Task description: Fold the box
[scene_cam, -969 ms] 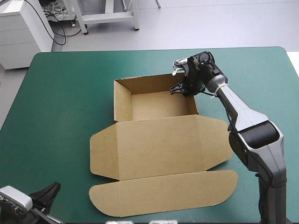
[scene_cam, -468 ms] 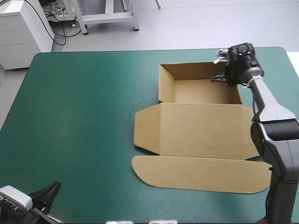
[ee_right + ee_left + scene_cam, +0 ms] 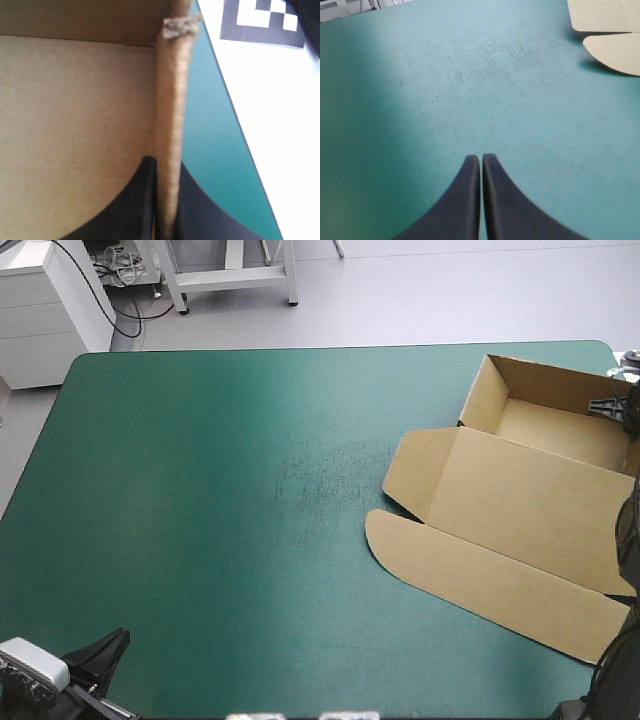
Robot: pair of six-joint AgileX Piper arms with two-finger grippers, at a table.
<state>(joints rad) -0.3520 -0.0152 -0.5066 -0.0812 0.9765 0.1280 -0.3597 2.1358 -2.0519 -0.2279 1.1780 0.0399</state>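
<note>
Brown box (image 3: 530, 500) at the counter's (image 3: 200, 490) 3 o'clock, right claw (image 3: 165, 162) pinching its wall, probably for dragging; left claw (image 3: 481, 157) closed, empty.

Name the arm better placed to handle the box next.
Right, most likely. The right gripper is shut on a wall of the box. The left gripper is shut over the bare teal-green cover, well apart from the box.

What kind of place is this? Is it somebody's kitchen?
Probably a robot lab, not a kitchen: a table with a teal-green cover, a brown box with its lid flat, and the right gripper shut on one of its walls.
</note>
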